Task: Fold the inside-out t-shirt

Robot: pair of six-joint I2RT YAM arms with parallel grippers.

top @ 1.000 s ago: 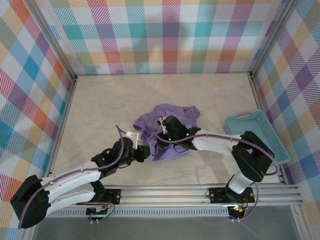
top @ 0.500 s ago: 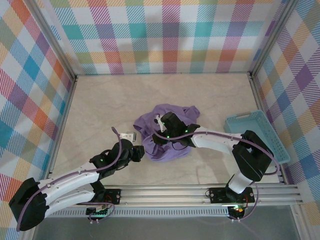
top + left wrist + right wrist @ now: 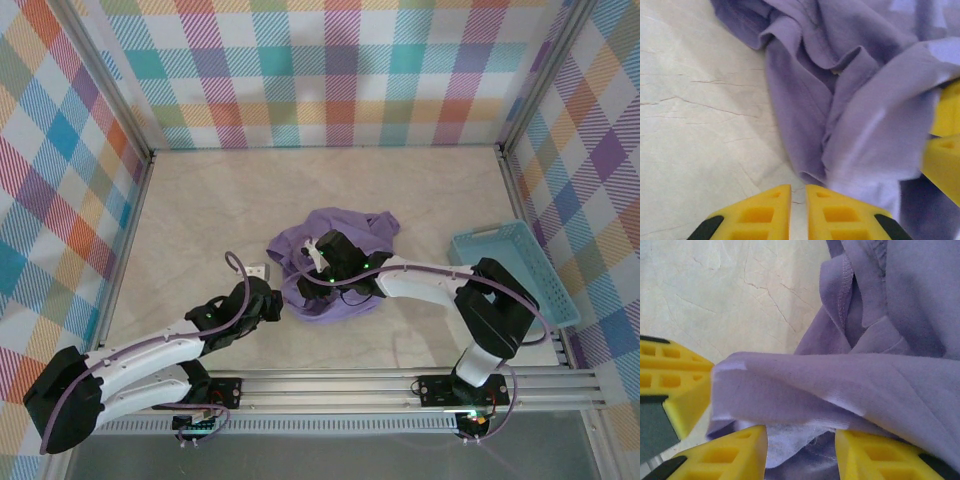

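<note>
The inside-out t-shirt (image 3: 340,262) lies in a crumpled lavender heap at the table's middle. My right gripper (image 3: 308,278) sits over the heap's left part. In the right wrist view this gripper (image 3: 801,436) is open, and a loose fold of the t-shirt (image 3: 840,385) hangs between the spread fingers. My left gripper (image 3: 278,304) rests at the heap's near-left edge. In the left wrist view its yellow jaws (image 3: 798,192) are shut with only bare table in the slit, and the t-shirt's hem (image 3: 815,150) lies just ahead. The two grippers are close together.
A light blue basket (image 3: 515,270) stands at the right edge of the table (image 3: 220,210). Plaid walls close the left, back and right sides. An aluminium rail (image 3: 400,385) runs along the near edge by the arm bases.
My right gripper has opened and loosened its hold on the fold. The left gripper has drawn back slightly to the left, off the shirt's edge.
</note>
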